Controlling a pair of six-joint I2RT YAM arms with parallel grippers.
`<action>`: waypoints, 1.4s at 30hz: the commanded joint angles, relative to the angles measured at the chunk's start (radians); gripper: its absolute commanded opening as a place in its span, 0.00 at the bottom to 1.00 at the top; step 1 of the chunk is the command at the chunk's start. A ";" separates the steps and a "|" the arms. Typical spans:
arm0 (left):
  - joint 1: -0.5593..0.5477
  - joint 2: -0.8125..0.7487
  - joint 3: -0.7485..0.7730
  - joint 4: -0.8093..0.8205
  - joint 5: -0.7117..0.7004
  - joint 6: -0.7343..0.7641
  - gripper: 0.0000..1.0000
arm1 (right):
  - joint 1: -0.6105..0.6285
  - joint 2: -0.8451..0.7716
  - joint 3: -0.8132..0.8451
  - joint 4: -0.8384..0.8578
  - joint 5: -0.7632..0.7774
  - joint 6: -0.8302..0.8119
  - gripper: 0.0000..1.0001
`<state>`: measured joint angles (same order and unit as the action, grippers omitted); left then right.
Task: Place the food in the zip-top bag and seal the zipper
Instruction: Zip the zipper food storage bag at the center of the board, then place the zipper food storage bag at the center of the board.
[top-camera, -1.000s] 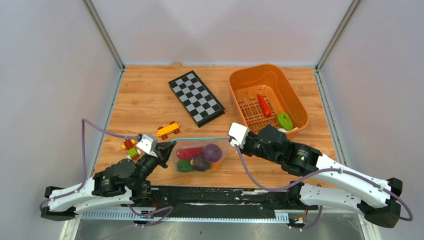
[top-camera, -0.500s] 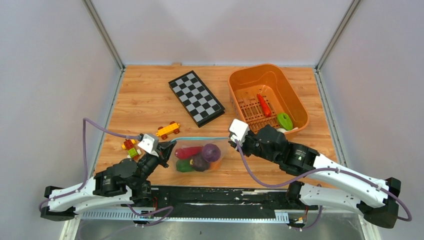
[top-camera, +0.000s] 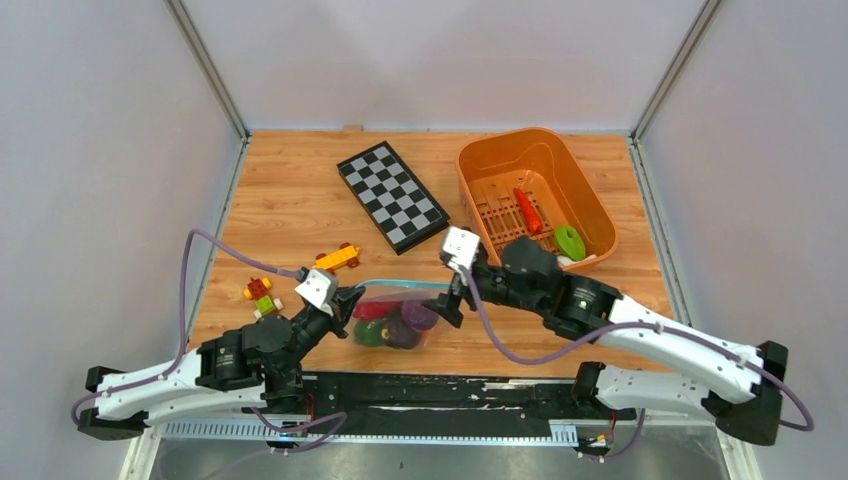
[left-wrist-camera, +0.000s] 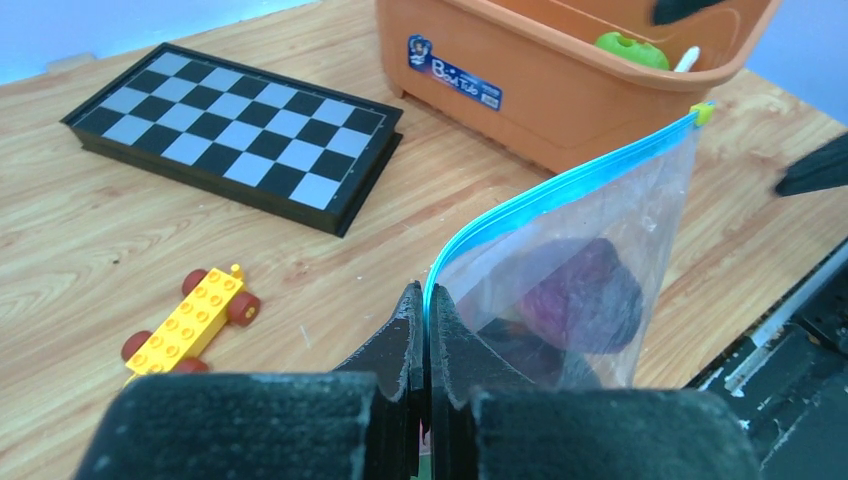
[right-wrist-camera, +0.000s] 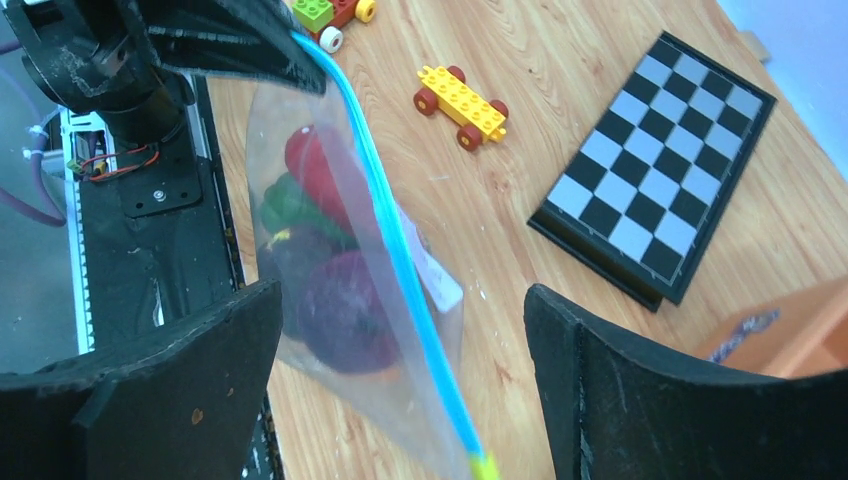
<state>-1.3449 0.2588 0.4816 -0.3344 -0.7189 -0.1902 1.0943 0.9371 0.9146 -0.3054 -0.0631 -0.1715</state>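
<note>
Food (top-camera: 385, 322) sits inside the zip-top bag (top-camera: 400, 318), held up over the near side of the tabletop (top-camera: 290, 200). My left gripper (left-wrist-camera: 426, 310) is clamped on the left end of the zipper (left-wrist-camera: 560, 185). The right gripper (right-wrist-camera: 402, 290) is spread wide astride the right end, gripping nothing. I judge the seal done and only the release left. Only the overhead view shows a red piece (top-camera: 528, 210) in the orange basket (top-camera: 535, 133). The wrist views show the strip as one closed line.
</note>
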 joint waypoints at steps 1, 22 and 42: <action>0.004 0.026 0.035 0.075 0.065 0.017 0.00 | -0.004 0.177 0.146 -0.036 -0.103 -0.127 0.89; 0.004 -0.027 0.029 0.044 0.046 0.026 0.00 | -0.004 0.331 0.166 0.002 -0.249 -0.213 0.17; 0.004 -0.113 0.042 -0.033 -0.120 -0.058 1.00 | -0.090 0.521 0.486 -0.017 0.151 -0.380 0.04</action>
<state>-1.3449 0.1688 0.4873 -0.3641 -0.7815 -0.2058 1.0435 1.4223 1.2793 -0.3561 -0.0048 -0.4553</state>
